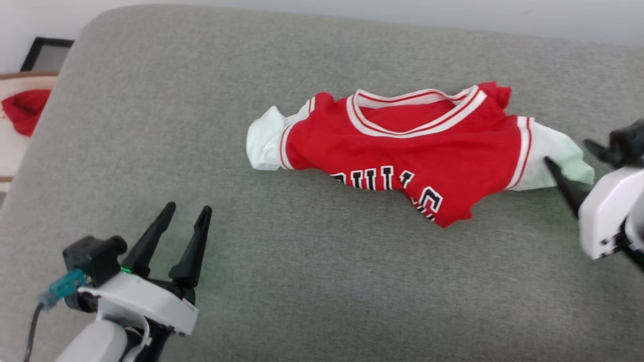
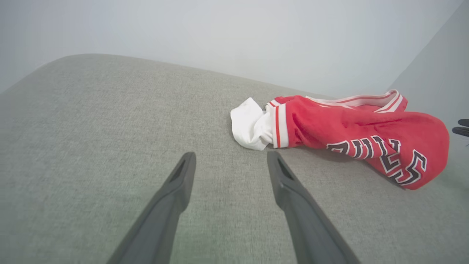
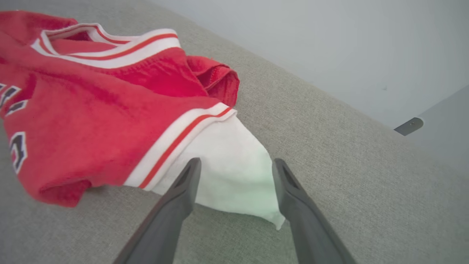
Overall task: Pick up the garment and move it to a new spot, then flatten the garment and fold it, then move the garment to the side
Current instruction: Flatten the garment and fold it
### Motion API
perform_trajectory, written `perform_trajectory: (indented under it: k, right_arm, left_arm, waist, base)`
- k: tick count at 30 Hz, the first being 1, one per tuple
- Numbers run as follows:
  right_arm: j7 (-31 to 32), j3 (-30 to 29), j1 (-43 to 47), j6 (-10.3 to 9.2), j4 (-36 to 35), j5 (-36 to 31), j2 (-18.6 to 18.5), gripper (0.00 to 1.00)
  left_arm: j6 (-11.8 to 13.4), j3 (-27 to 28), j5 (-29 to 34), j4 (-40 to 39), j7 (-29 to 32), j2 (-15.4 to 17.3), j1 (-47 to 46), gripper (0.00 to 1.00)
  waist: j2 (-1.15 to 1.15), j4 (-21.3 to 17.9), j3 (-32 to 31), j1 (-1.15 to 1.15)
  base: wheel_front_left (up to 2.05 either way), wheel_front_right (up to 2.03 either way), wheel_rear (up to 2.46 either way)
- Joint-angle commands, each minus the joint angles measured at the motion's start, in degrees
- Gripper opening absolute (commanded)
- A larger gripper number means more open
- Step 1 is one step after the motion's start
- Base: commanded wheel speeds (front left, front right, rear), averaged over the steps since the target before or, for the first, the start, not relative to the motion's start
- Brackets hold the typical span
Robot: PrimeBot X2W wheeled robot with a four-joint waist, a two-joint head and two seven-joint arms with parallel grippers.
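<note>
Grey upholstered surface [image 1: 302, 291], pale wall behind; a red cloth scrap [image 1: 25, 113] lies off past its left edge, not part of the job

Garment [image 1: 402, 151]: crumpled, on the middle-right of the surface. Long axis runs left to right across the robot's front. Striped neck trim on the far side, lettering on the near side, partly tucked under. A white sleeve at each end: left sleeve [image 1: 264, 143], right sleeve [image 3: 234, 183]

Key relation: right gripper [image 1: 566, 152] sits at the garment's right end, fingers aimed in along that axis. In the right wrist view the right sleeve lies between and just beyond the two fingertips; contact with the cloth cannot be told. Left gripper [image 1: 188, 207] is well apart, near-left, with the garment ahead and to its right. Right arm is plainly the nearer

Pose: right arm comes in low from the right edge, fingers slanting leftward, jaws spread wide, nothing held. Left gripper points forward over bare surface, jaws equally wide, empty

Judgement: pick-up not yet made; garment neither flat nor folded. A closing pinch on the right sleeve looks like the next call. One sleeve alone would likely drag the body along bunched
</note>
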Motion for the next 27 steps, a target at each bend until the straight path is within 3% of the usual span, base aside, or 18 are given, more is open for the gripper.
perform_trajectory:
  k: [1, 7, 11, 21, 22, 23, 24, 25, 27]
  right_arm:
    - [2.1, 0.8, -1.7, -0.02, 0.1, 2.5, -2.7, 1.0]
    - [9.0, 3.2, -6.3, -0.02, 1.5, 8.1, -9.2, 1.0]
    - [14.7, 5.0, -9.2, -0.02, 2.9, 12.0, -11.4, 1.0]
    - [23.8, 9.9, -12.4, -0.02, 4.3, 16.9, -11.6, 1.0]
    - [24.0, 10.2, -12.4, -0.02, 4.4, 17.3, -11.5, 0.93]
    - [24.2, 10.4, -12.5, -0.02, 4.6, 17.6, -11.3, 0.4]
    - [24.7, 10.8, -12.4, -0.01, 4.8, 18.3, -11.1, 0.05]
    - [24.7, 11.1, -12.5, 0.01, 4.8, 18.5, -11.1, 0.0]
    - [24.5, 11.0, -12.4, 0.01, 4.9, 19.1, -11.4, 0.0]
  left_arm:
    - [-0.7, 1.5, 1.6, -1.0, 0.0, -1.0, 1.7, 1.0]
    - [-2.6, 4.7, 5.0, -2.1, 0.0, -3.0, 4.4, 1.0]
    - [-4.1, 6.0, 5.9, -1.8, 0.0, -4.0, 4.4, 1.0]
    - [-6.7, 7.5, 7.1, -0.7, 0.0, -5.8, 2.4, 1.0]
    - [-6.9, 7.7, 7.2, -0.6, 0.0, -5.9, 2.2, 1.0]
    - [-7.0, 7.9, 7.4, -0.5, 0.0, -6.1, 2.2, 1.0]
    - [-7.2, 8.1, 7.5, -0.3, 0.0, -6.2, 2.2, 1.0]
    - [-7.4, 8.3, 7.6, -0.2, 0.0, -6.3, 2.3, 1.0]
    - [-7.5, 8.7, 7.8, 0.1, 0.0, -6.4, 2.3, 1.0]
  waist:
    - [0.0, 1.7, 1.1, 0.0]
    - [0.0, 3.1, 3.1, 0.0]
    - [0.0, 3.5, 4.8, 0.0]
    - [0.0, 4.3, 8.6, 0.0]
    - [0.0, 4.3, 8.9, 0.0]
    - [0.0, 4.3, 9.1, 0.0]
    - [0.0, 4.3, 9.2, 0.0]
    - [0.0, 4.2, 9.2, 0.0]
    - [0.0, 4.1, 9.3, 0.0]
  base:
    - [0.0, 0.0, 0.0]
    - [0.0, 0.0, 0.0]
    - [0.0, 0.0, 0.0]
    - [0.0, 0.0, 0.0]
    - [0.0, 0.0, 0.0]
    - [0.0, 0.0, 0.0]
    - [0.0, 0.0, 0.0]
    - [0.0, 0.0, 0.0]
    - [0.0, 0.0, 0.0]
